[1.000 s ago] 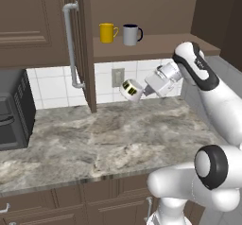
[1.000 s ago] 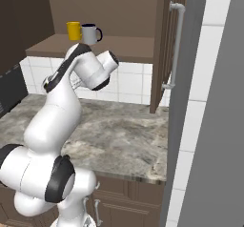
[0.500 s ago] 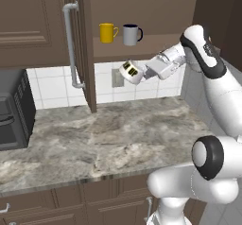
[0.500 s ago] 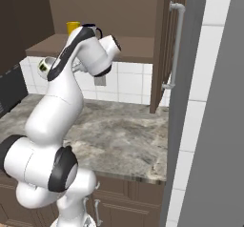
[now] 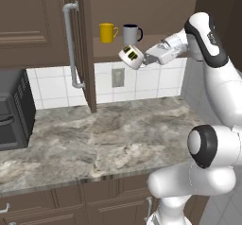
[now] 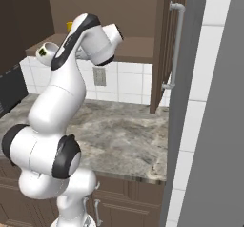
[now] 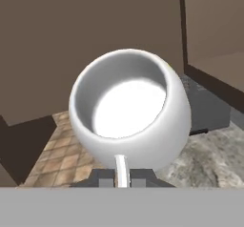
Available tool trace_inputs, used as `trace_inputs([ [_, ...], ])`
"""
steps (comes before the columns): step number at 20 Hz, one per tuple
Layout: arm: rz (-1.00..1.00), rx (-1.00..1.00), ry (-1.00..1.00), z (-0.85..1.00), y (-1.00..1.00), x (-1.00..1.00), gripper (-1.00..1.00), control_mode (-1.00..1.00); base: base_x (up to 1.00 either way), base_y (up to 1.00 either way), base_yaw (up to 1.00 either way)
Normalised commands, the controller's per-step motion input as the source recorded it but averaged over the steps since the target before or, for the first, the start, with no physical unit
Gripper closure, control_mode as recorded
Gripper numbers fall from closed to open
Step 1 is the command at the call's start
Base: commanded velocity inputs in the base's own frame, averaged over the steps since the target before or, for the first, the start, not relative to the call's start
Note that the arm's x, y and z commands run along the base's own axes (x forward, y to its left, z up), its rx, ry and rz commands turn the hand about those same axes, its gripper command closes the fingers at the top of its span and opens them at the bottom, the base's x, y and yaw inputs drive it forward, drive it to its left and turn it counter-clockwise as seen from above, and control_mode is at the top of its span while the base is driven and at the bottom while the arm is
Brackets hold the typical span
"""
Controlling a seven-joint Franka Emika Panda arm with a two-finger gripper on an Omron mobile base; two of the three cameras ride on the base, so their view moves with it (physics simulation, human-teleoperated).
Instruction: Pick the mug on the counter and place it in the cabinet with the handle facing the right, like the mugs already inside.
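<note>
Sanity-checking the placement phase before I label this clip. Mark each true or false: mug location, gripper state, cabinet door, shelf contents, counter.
1. The small squat white mug with a dark logo rests on the grey-brown marbled stone counter. False: it is held in the air, tilted, just below the shelf.
2. The gripper is shut on the white mug. True.
3. The dark brown wooden cabinet has its door closed. False: the door with the long grey bar handle stands open.
4. A plain yellow mug and a grey mug with a dark handle stand on the shelf. True.
5. The white mug sits between those two mugs. False: it is not on the shelf.
</note>
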Motion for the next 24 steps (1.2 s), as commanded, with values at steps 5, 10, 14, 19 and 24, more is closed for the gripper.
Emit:
trace_inputs([
  [5,-0.01,0.04,0.03,0.22,0.01,0.23,1.0,-1.0,0.0,0.0,0.0],
  [10,0.0,0.0,0.1,0.19,0.0,0.3,1.0,-1.0,0.0,0.0,0.0],
  [14,-0.01,-0.05,0.02,0.04,0.0,0.23,1.0,-1.0,0.0,0.0,0.0],
  [19,0.01,0.04,0.0,-0.02,0.0,0.46,1.0,-1.0,0.0,0.0,0.0],
  [24,0.0,0.06,0.01,0.0,0.0,0.52,1.0,-1.0,0.0,0.0,0.0],
])
